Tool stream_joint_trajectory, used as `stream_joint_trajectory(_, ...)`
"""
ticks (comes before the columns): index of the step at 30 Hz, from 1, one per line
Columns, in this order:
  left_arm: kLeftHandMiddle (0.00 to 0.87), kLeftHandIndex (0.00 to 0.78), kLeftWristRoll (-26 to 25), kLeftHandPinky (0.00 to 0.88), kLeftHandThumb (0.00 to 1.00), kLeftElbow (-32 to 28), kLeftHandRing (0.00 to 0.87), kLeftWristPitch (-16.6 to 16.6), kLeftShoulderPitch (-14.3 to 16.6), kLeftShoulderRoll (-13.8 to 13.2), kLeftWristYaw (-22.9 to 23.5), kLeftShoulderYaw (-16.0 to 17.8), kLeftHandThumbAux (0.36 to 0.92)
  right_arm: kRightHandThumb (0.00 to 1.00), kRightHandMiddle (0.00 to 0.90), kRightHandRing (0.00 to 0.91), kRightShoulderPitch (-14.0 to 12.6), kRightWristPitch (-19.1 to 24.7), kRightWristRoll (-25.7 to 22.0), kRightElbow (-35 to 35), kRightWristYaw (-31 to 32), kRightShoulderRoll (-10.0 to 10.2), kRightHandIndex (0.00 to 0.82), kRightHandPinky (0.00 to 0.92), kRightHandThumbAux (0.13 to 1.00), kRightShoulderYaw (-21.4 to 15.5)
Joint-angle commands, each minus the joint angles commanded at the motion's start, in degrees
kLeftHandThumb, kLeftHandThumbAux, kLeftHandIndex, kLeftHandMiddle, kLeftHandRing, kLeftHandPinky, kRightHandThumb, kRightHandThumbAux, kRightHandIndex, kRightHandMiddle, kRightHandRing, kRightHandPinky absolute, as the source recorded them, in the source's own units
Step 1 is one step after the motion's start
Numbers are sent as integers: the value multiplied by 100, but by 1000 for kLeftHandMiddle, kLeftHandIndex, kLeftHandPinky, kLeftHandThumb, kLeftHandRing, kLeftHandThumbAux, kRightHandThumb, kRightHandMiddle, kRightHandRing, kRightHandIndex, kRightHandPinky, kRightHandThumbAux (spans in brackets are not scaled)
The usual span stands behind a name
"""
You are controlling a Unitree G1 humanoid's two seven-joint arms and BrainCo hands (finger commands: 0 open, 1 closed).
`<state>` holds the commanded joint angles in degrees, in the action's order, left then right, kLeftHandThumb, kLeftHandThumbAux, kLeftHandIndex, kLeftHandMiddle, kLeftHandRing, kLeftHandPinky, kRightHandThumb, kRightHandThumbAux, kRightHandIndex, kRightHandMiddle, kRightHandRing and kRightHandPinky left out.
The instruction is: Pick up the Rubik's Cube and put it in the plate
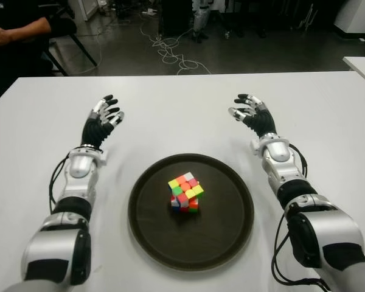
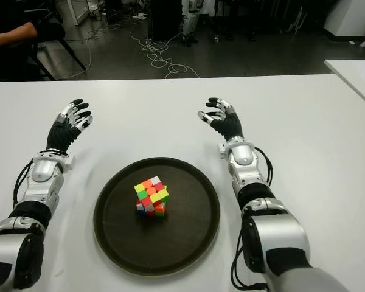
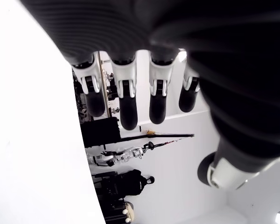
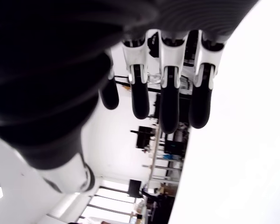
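The Rubik's Cube (image 1: 185,192) sits tilted near the middle of the dark round plate (image 1: 152,237) on the white table. My left hand (image 1: 104,115) is beyond the plate to its left, fingers spread and empty. My right hand (image 1: 249,111) is beyond the plate to its right, fingers loosely spread, holding nothing. In the left wrist view the fingers (image 3: 126,100) are extended with nothing between them. The right wrist view shows the same, with fingers (image 4: 170,102) extended and empty. Neither hand touches the cube or the plate.
The white table (image 1: 182,103) stretches wide around the plate. A person's arm (image 1: 15,31) shows at the far left beyond the table. Cables (image 1: 170,52) lie on the floor behind. A second white table corner (image 1: 362,64) shows at far right.
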<state>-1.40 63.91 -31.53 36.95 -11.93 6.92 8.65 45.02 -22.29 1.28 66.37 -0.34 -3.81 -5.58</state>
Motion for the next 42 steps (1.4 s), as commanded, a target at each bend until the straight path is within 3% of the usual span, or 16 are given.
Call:
stream_joint_trajectory(4, 170, 123, -7, 128, 5, 9, 151, 8, 5, 8, -21, 10, 671, 313, 377, 410, 13, 46, -13, -21, -123, 34, 281, 450, 768, -23)
stream_joint_trajectory(11, 161, 111, -41, 106, 2, 19, 134, 73, 8, 38, -48, 43, 705, 177, 385, 420, 109, 187, -133, 59, -548, 140, 292, 459, 817, -213)
stream_joint_trajectory(20, 170, 119, -41, 110, 0, -4, 144, 80, -15, 49, -95, 62, 697, 110, 396, 433, 212, 289, -101, 255, -962, 104, 314, 472, 838, -293)
stream_joint_trajectory(32, 168, 125, -58, 100, 2, 17, 140, 37, -30, 21, -17, 79, 660, 90, 431, 481, 185, 128, 67, 340, -1245, 95, 344, 518, 873, -200)
stream_joint_trajectory(42, 167, 119, -24, 111, 0, 41, 143, 34, -26, -32, -5, 76, 673, 144, 433, 478, 52, -326, 119, 194, -1421, 160, 343, 511, 882, -147)
